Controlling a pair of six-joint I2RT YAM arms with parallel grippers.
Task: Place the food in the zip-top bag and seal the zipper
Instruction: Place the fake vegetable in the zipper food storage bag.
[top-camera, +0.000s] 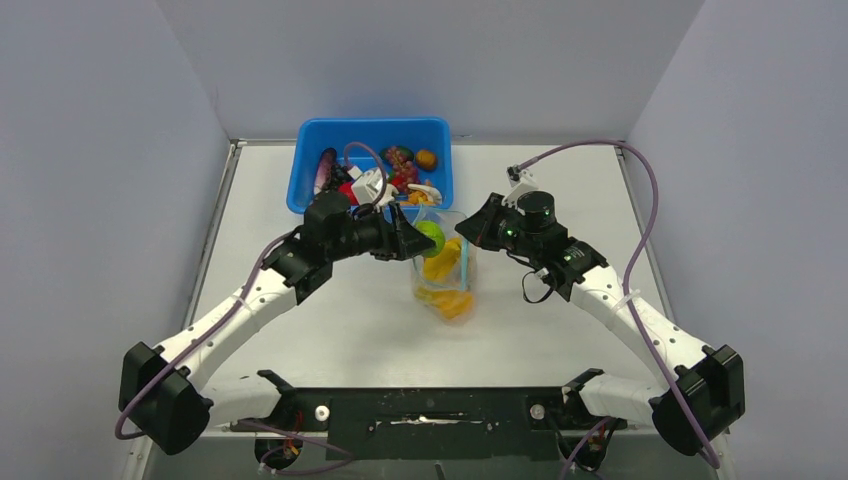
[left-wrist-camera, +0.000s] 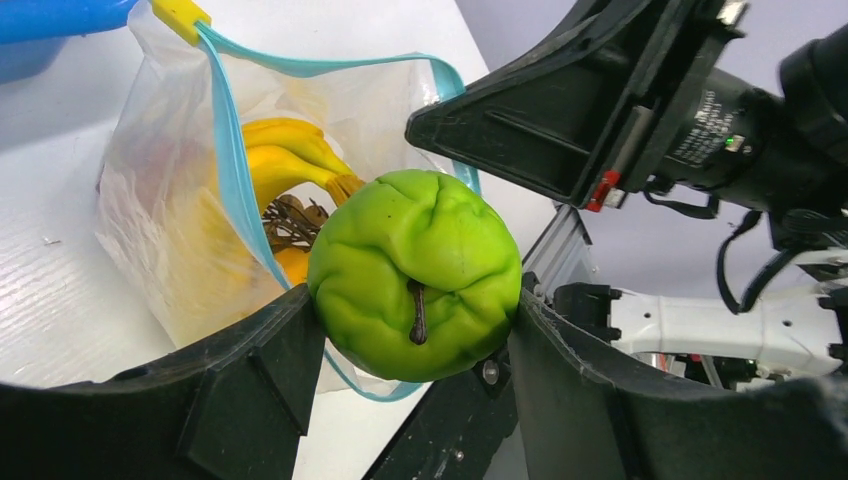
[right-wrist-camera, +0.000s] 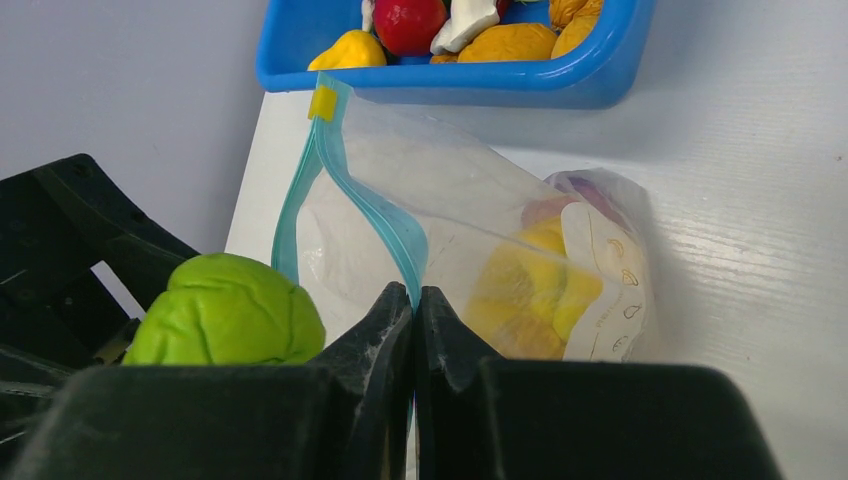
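My left gripper (left-wrist-camera: 415, 330) is shut on the green apple (left-wrist-camera: 415, 275) and holds it at the open mouth of the clear zip-top bag (left-wrist-camera: 170, 230). The apple also shows in the top view (top-camera: 430, 238) and the right wrist view (right-wrist-camera: 225, 312). My right gripper (right-wrist-camera: 414, 300) is shut on the bag's teal zipper strip (right-wrist-camera: 385, 225) and holds one side of the mouth up. A yellow banana bunch (left-wrist-camera: 290, 155) and orange pieces (top-camera: 450, 300) lie inside the bag (top-camera: 445, 270). A yellow slider (right-wrist-camera: 322, 102) sits at the zipper's far end.
A blue tub (top-camera: 375, 140) with several more toy foods stands just behind the bag, against the back wall. My right arm's gripper body (left-wrist-camera: 600, 100) hangs close over the bag mouth, opposite my left gripper (top-camera: 405, 238). Grey walls close in both sides.
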